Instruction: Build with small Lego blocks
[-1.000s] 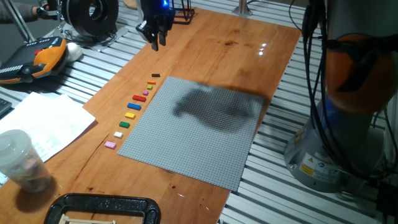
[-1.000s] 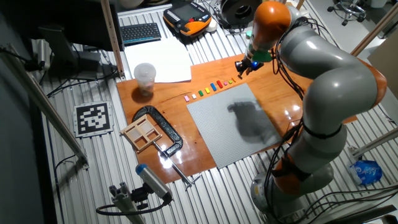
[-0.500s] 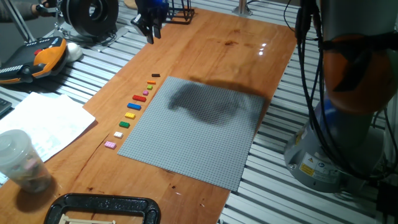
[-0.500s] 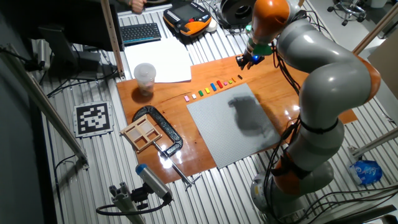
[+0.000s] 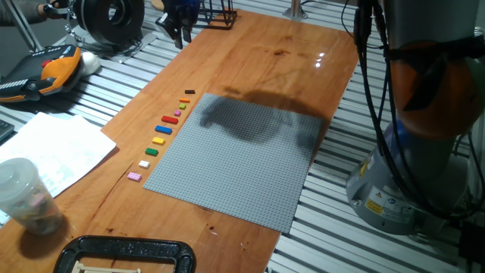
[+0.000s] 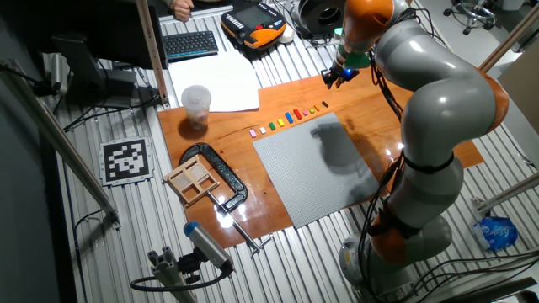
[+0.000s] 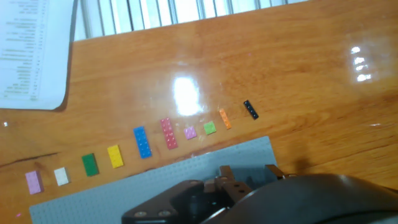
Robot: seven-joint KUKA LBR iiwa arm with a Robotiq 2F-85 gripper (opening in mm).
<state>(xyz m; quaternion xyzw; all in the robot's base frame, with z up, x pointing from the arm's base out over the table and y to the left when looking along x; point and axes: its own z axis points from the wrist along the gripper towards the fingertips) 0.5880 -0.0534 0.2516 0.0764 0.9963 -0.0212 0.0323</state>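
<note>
The small Lego blocks lie in a row on the wooden table along the left edge of the grey baseplate (image 5: 242,152), from a black one (image 5: 189,92) to a pink one (image 5: 134,177). In the hand view the row runs black (image 7: 250,109), orange (image 7: 224,118), green, pink, red (image 7: 167,133), blue (image 7: 142,142), yellow, green, white, pink (image 7: 33,181). My gripper (image 5: 181,34) hangs high above the table's far left corner, well beyond the black block. It is partly open. It also shows in the other fixed view (image 6: 330,79) and in the hand view (image 7: 247,171).
A sheet of paper (image 5: 53,148) and a plastic cup (image 5: 23,193) lie at the left edge of the table. A black clamp (image 5: 129,254) sits at the near edge. An orange pendant (image 5: 57,68) and a black spool (image 5: 110,19) stand at the back left. The robot base (image 5: 409,174) is at the right.
My gripper has moved back and left, away from the block row toward the table's far corner. Its shadow on the baseplate has shifted. The blocks have not moved.
</note>
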